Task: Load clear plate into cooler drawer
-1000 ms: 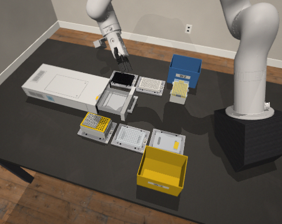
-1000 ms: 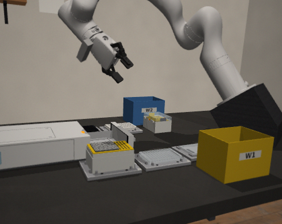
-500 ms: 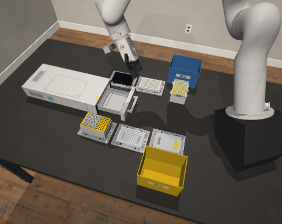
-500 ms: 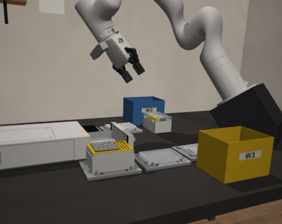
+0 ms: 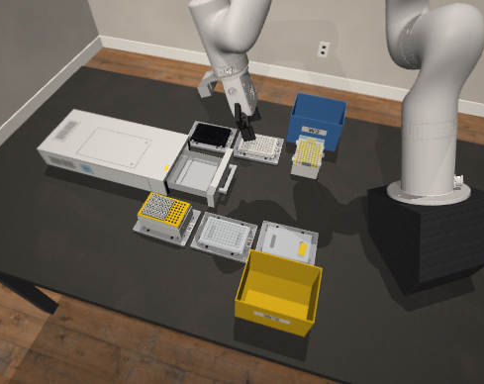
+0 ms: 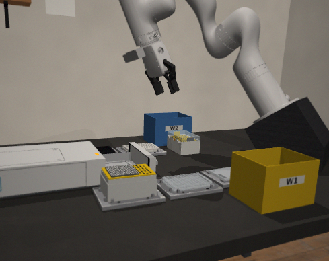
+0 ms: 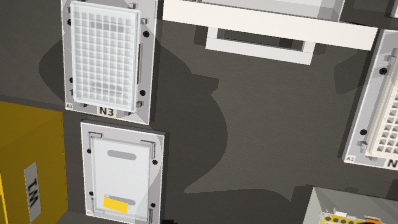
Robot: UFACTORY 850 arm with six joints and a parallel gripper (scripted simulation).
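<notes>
The clear plate (image 5: 224, 234) (image 6: 187, 181) (image 7: 104, 55) lies flat in the nest marked N3 (image 7: 145, 107), in the front row. Its wells look hazy, and I cannot tell whether a lid is on it. The white cooler CD (image 5: 110, 148) (image 6: 41, 166) stands at the left with its drawer (image 5: 196, 174) (image 7: 270, 22) pulled out and empty. Its orange lamp (image 5: 167, 166) (image 6: 97, 153) is lit. My gripper (image 5: 245, 124) (image 6: 164, 87) is open and empty. It hangs high above the bench, to the right of the drawer front. Its fingers do not show in the wrist view.
A yellow-topped tip box (image 5: 164, 210) (image 6: 128, 181) stands left of N3, and a nest (image 5: 288, 242) (image 7: 122, 175) holding a clear lid lies to its right. The yellow bin W1 (image 5: 278, 292) (image 6: 273, 178) (image 7: 30, 170) is in front. A black plate (image 5: 211, 135), a white plate (image 5: 259, 145) (image 7: 387, 125), a second tip box (image 5: 308, 154) and the blue bin W2 (image 5: 318, 119) are behind.
</notes>
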